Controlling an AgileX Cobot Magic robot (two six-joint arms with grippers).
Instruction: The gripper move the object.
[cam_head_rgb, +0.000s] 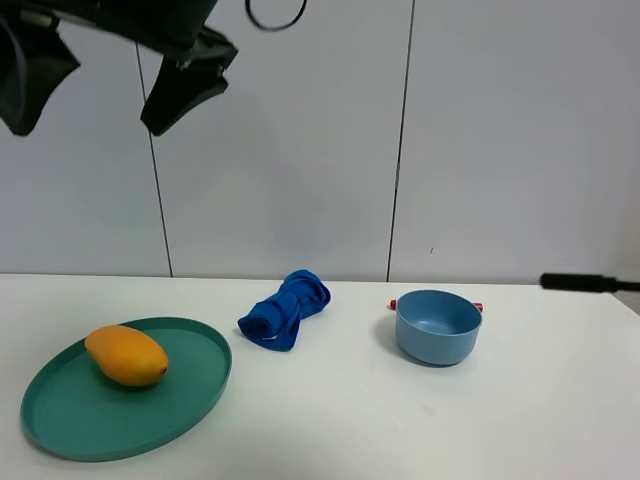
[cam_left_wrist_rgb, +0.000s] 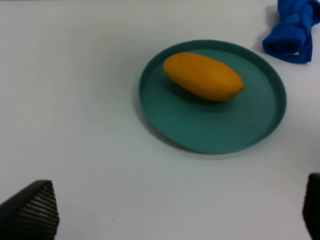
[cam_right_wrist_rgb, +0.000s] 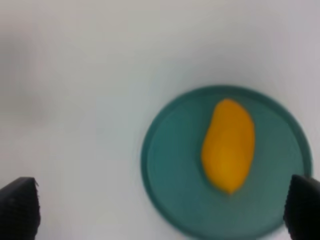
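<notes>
The left gripper (cam_left_wrist_rgb: 170, 210) is hovering well above the worktop (cam_head_rgb: 400, 430), its jaws standing spread wide and holding nothing. The right gripper (cam_right_wrist_rgb: 160, 206) is hanging high over the plate (cam_right_wrist_rgb: 170, 165) likewise, jaws spread with nothing between them; its view is coming through blurred. Beneath both, the white worktop is carrying everything. On its left side the round green plate is lying flat. Right of centre a blue bowl (cam_head_rgb: 438, 326) is standing upright. Between plate and bowl a crumpled blue cloth (cam_head_rgb: 285, 310) is lying, apart from both. An orange mango (cam_head_rgb: 126, 356) is resting on the plate, toward its rear left, touched by neither gripper. Behind the bowl something small and red (cam_head_rgb: 476, 307) is peeping out; what it is I cannot tell.
</notes>
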